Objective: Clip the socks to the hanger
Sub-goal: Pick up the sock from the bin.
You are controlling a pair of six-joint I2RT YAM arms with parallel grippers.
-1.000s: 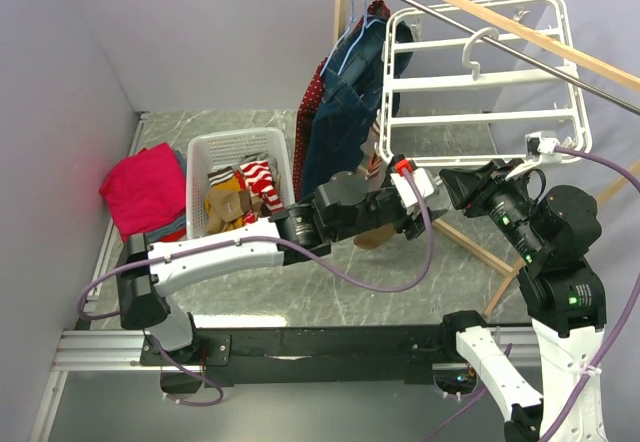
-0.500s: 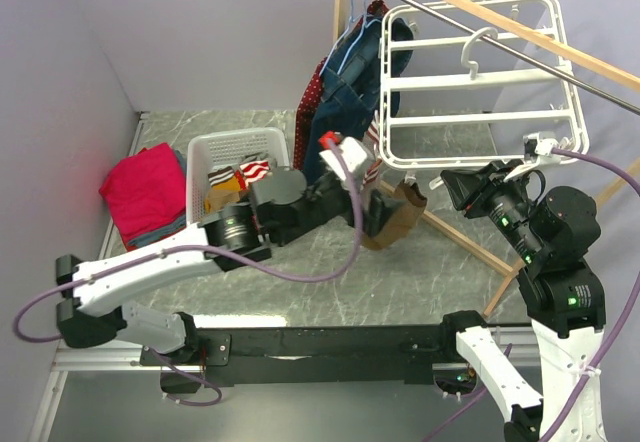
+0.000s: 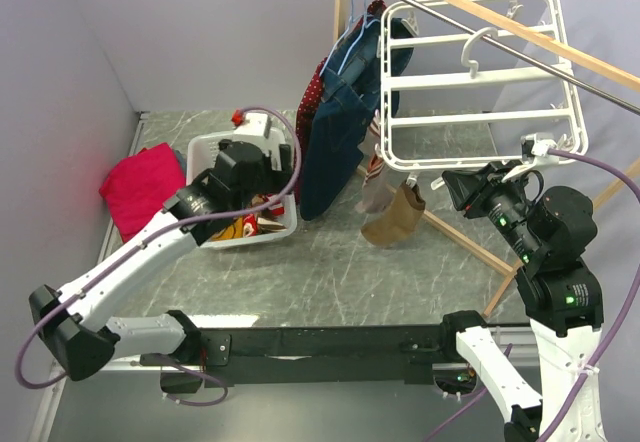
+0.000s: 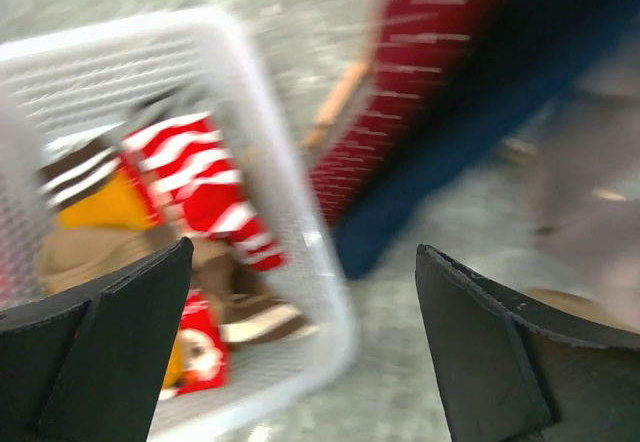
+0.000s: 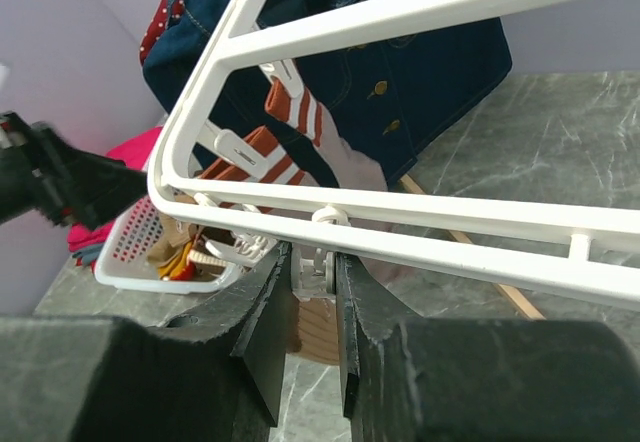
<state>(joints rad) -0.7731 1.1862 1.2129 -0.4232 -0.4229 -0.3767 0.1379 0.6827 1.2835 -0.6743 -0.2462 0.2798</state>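
Left wrist: hovering over the next sock to pick.
My left fingers (image 4: 130,302) gape empty above the basket (image 4: 120,37) of socks (image 4: 90,252); right fingers (image 5: 265,302) seem clenched on a clip (image 5: 322,262) of the hanger (image 5: 450,7). Slip there, and it swings, shedding the hung sock (image 3: 395,217).

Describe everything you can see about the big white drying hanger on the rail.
The hanger is a white plastic rectangle with rounded corners and parallel crossbars. Its top hook sits over the metal rail, and the frame hangs tilted beside a navy garment. Small white clips dangle beneath it. At its near left corner, socks hang clipped. The right tool closes on one clip at the near edge.
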